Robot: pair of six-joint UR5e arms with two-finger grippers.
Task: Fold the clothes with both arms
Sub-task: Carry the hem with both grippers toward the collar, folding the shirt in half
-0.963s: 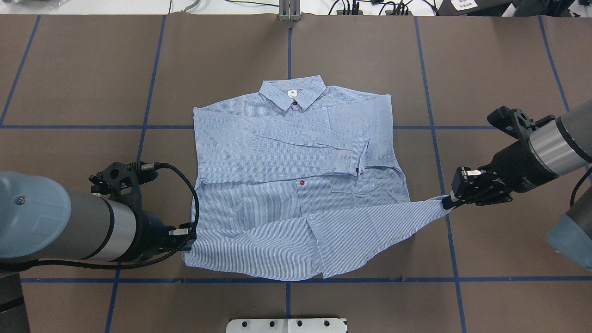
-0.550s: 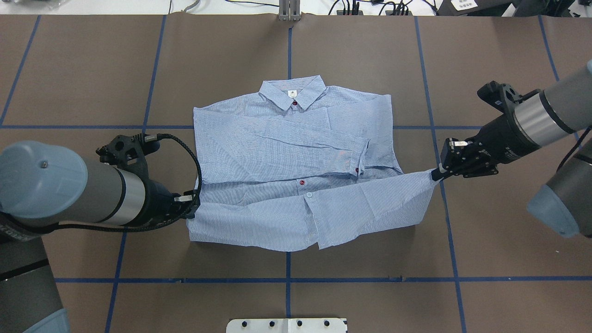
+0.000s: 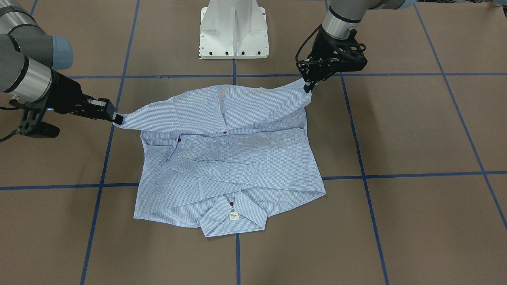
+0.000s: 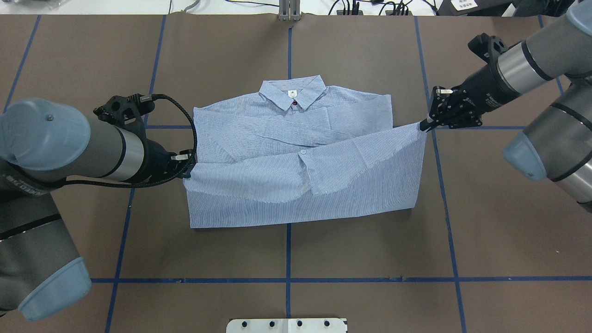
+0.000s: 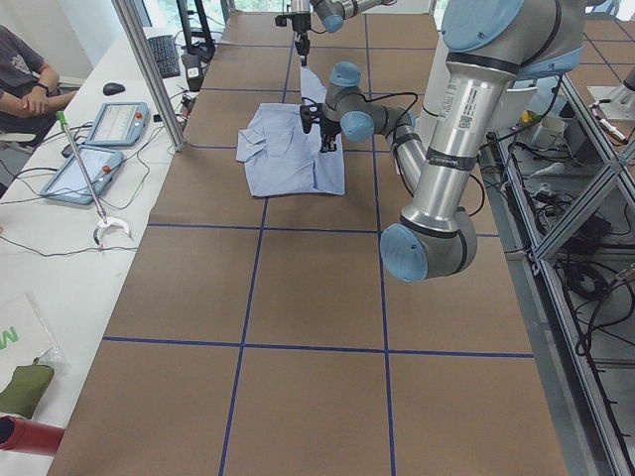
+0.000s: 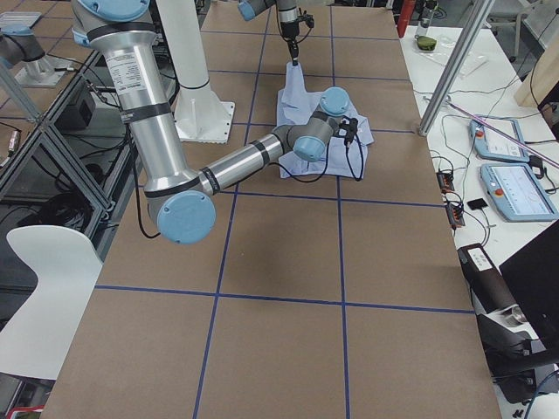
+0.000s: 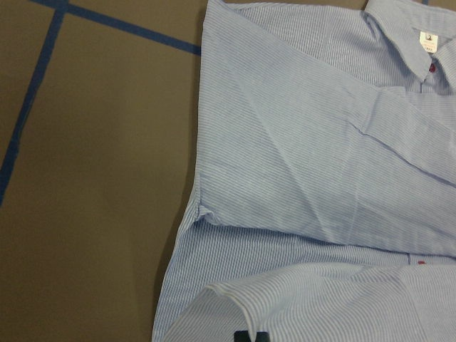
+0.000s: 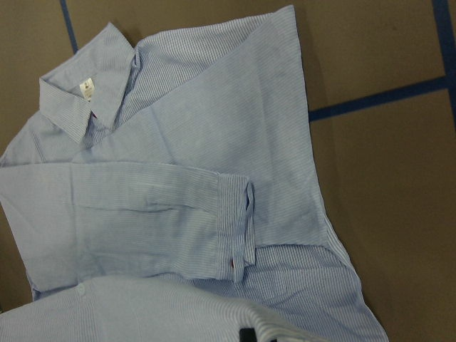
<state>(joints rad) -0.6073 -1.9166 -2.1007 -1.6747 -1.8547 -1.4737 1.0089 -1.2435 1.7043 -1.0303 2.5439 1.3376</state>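
Blue-striped shirt (image 4: 296,194), hem corners clamped in left claw (image 4: 187,169) and right claw (image 4: 425,125); I'd carry both level and taut.

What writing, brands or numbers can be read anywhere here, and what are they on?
Neck label on the shirt: print too small to read.
Sticker on the left arm: lettering too blurred.
White tag beyond the table: unreadable.
Green letters on a white bag: cut off.

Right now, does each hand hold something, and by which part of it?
Both hold the shirt. The left hand pinches the bottom hem corner on the robot's left side, the right hand the opposite hem corner.
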